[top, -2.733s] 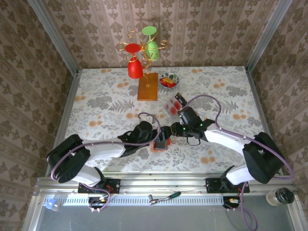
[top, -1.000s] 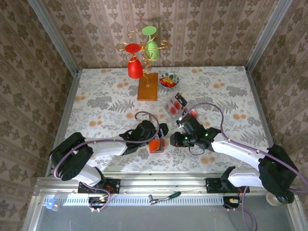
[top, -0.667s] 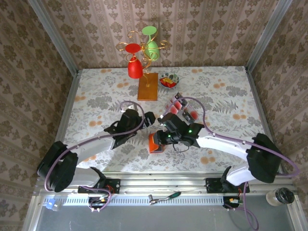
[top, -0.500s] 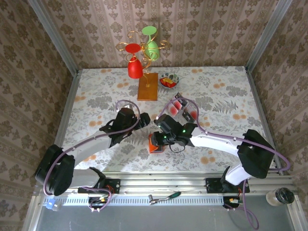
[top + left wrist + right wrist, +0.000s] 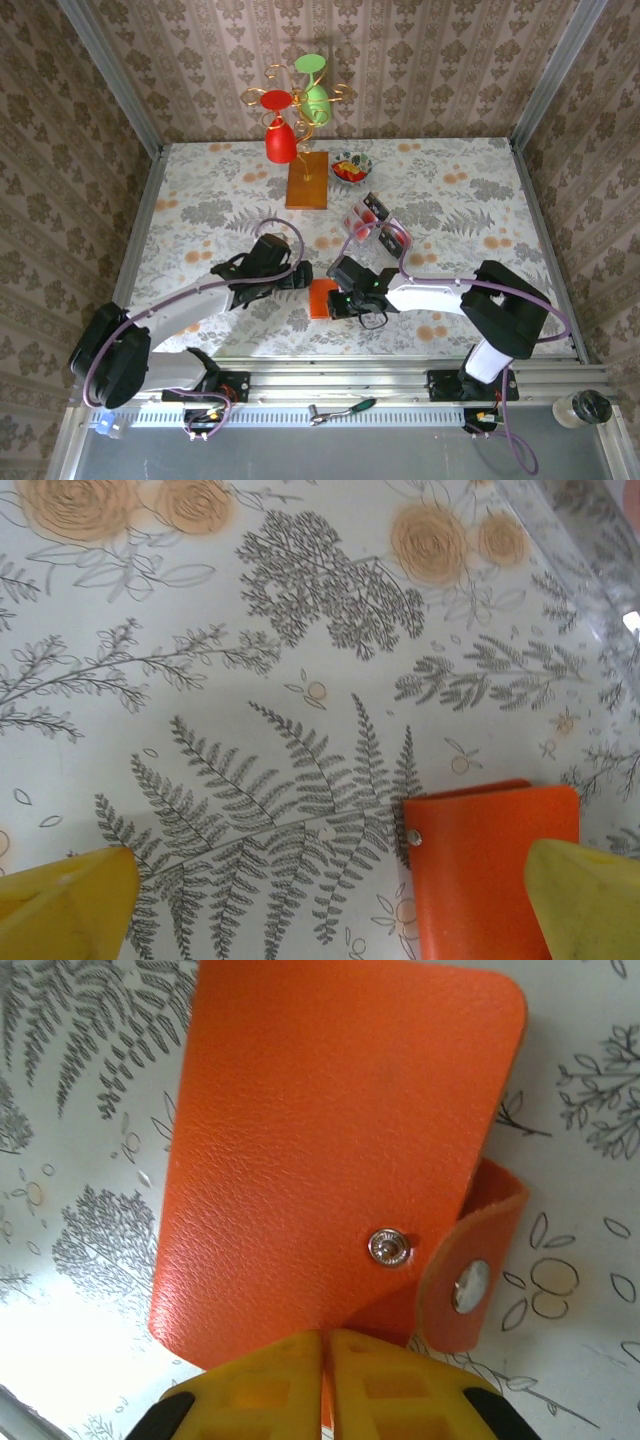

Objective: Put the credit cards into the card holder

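Orange card holder [image 5: 322,298] flat and folded shut near the front middle of the floral desk [image 5: 200,200], seen from above. A few seconds back, held up between both arms with something dark showing in it; now laid down, nothing dark visible. Left arm [image 5: 200,295] drawn back on the holder's left, right arm [image 5: 430,293] reaching in from the other side, wrist just beside the holder. Remaining credit cards [image 5: 364,216], pale with red blotches, lying in the clear tray [image 5: 398,240] farther back, well apart from the holder. From the left wrist: left fingers [image 5: 65,905] spread wide and empty over bare cloth, a corner of the holder and its small stud [image 5: 414,837] just beside the finger on the right of the picture. From the right wrist: right fingers [image 5: 270,1380] narrowed to a hairline slit at the holder's near edge, tighter than a second ago. Impossible to tell whether pinching that edge or merely meeting it. Cover closed, stud exposed, strap [image 5: 470,1280] curled loose beside it, unsnapped. Probably one card stowed; holder likely to need opening again for those left in the tray.
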`<state>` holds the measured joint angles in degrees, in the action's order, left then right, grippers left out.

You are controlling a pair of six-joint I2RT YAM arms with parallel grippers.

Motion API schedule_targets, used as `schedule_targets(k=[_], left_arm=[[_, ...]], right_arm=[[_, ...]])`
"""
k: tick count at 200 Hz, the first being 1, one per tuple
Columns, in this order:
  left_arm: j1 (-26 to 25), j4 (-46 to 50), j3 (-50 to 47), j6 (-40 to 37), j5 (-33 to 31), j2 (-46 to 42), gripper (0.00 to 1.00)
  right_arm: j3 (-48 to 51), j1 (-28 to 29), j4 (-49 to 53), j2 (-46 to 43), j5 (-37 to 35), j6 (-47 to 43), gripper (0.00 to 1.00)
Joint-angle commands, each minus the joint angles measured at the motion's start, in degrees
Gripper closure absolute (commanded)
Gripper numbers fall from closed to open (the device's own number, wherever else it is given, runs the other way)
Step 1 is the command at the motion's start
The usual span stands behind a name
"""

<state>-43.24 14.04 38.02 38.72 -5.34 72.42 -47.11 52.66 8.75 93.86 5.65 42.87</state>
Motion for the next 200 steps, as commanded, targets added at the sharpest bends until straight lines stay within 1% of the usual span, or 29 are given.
schedule_targets(k=[1, 53, 99, 124, 155, 200], left_arm=[[-1.58, 2.74, 1.61, -2.24, -2.44, 1.61, 0.00], [-4.65, 0.06, 1.27, -1.42, -2.61, 6.06, 0.00], [-5.93, -2.80, 0.75, -1.54, -3.50, 9.01, 0.00], [-6.08, -1.80, 0.67, -1.37, -5.30, 10.37, 0.00], [-6.49, -1.45, -0.78, 0.59, -6.88, 10.90, 0.00], [-7.20, -1.14, -1.99, 2.30, -8.39, 10.99, 0.00]], right_arm=[[1.24, 0.00, -1.41, 1.07, -1.67, 0.90, 0.88], [1.26, -0.14, -0.94, 0.59, -1.65, 0.54, 0.88], [1.06, -0.29, -0.76, 0.00, -1.37, 0.36, 0.87], [1.01, -0.31, -0.74, -0.32, -0.99, 0.33, 0.88], [1.23, -0.53, -0.46, -1.17, -0.81, 0.28, 0.88], [1.06, -1.86, 0.61, -4.11, -0.90, -0.09, 0.88]])
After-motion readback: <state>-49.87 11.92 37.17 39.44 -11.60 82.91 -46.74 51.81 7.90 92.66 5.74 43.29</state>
